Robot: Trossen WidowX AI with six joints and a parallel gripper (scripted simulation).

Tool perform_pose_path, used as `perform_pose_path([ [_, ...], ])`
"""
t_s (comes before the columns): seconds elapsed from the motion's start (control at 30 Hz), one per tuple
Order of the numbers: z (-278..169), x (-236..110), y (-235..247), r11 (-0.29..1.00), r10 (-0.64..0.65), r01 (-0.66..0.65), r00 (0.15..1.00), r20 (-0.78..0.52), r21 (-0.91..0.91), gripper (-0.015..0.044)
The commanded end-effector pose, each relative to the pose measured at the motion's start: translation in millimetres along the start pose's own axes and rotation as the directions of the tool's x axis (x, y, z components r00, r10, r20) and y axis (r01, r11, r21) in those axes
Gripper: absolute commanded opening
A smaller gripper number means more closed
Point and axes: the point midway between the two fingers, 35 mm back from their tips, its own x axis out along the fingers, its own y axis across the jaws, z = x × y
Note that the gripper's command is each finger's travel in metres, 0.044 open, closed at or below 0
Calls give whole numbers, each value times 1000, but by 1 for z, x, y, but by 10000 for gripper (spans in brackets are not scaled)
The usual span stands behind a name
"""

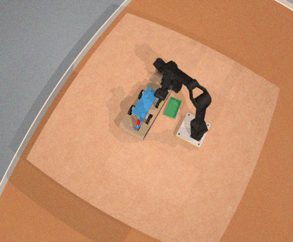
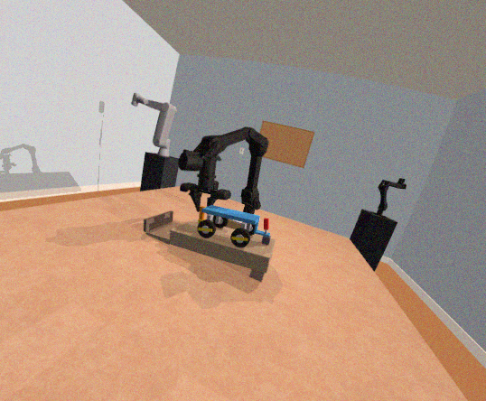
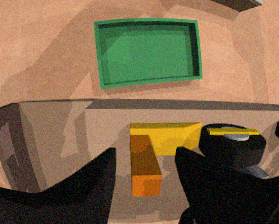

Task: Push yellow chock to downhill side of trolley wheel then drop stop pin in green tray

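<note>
from above, the trolley (image 1: 144, 104) is seen on the ramp (image 1: 129, 126) with the red stop pin (image 1: 138, 124) in place and the green tray (image 1: 172, 107) beside it. only in the wrist view is the yellow chock (image 3: 164, 139) shown against a wheel (image 3: 232, 144), its orange handle (image 3: 144, 164) flanked untouched by the spread claw (image 3: 144, 185). no writing can be read.

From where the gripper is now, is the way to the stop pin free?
Probably yes. The stop pin stands upright and exposed at the trolley's far end; the gripper, open over the chock, would likely lift over the deck.
</note>
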Motion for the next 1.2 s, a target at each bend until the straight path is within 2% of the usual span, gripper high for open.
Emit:
perform_pose_path([
  [0.0, -1, -16, 1, 1000, 2, -2, 1000, -15, -4, 190],
  [0.4, -2, -53, 1, 1000, 2, -2, 1000, -15, -4, 190],
  [0.53, -1, -45, 1, 1000, 3, -3, 1000, -8, 0, 295],
  [0.6, -1, -45, 0, 1000, 7, -8, 1000, -11, -17, 242],
  [0.67, -3, -48, -4, 997, 21, -22, 1000, -18, -68, 190],
  [0.93, -22, -63, -30, 911, 99, -130, 990, -97, -390, 190],
  [1.17, -39, -65, -91, 714, 3, -76, 994, -105, -696, 190],
])
